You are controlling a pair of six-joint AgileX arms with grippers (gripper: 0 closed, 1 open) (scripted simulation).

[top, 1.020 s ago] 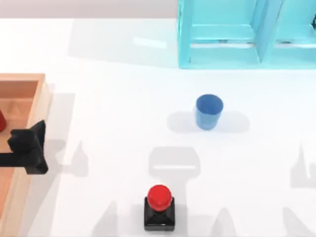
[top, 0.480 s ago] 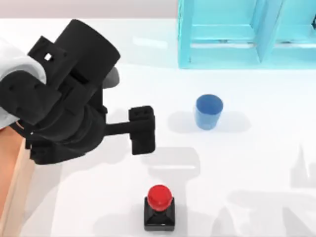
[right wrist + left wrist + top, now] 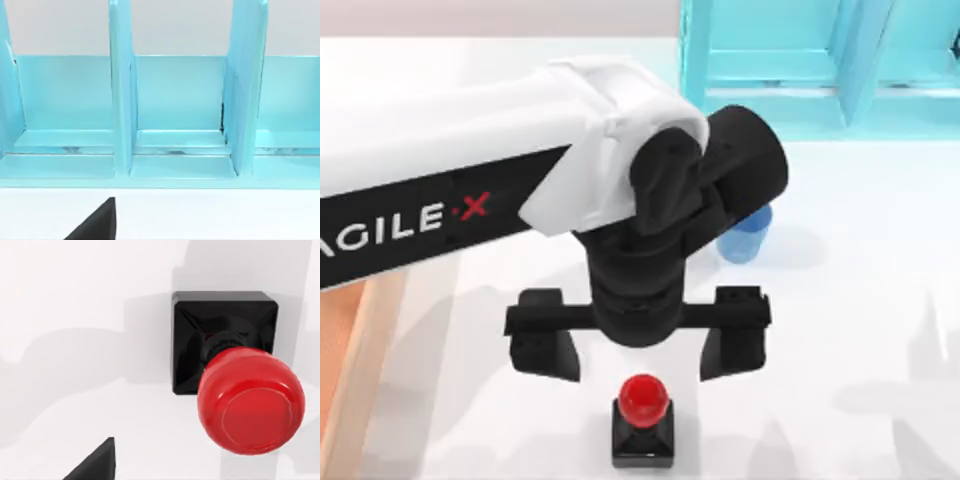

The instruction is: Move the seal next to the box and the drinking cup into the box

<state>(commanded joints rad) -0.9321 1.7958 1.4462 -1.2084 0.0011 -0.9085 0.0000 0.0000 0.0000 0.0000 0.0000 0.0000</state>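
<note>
The left arm reaches from the left across the white bench, wrist bent down. The left gripper hangs above the bench with its 2 black fingers spread wide, holding nothing. The seal, a round shiny red knob on a square black base, stands just below the gap, not touched. The small blue drinking cup stands behind the wrist, partly hidden. The light-brown wooden box sits at the left edge. The right wrist camera faces the cyan-blue shelf cabinet.
</note>
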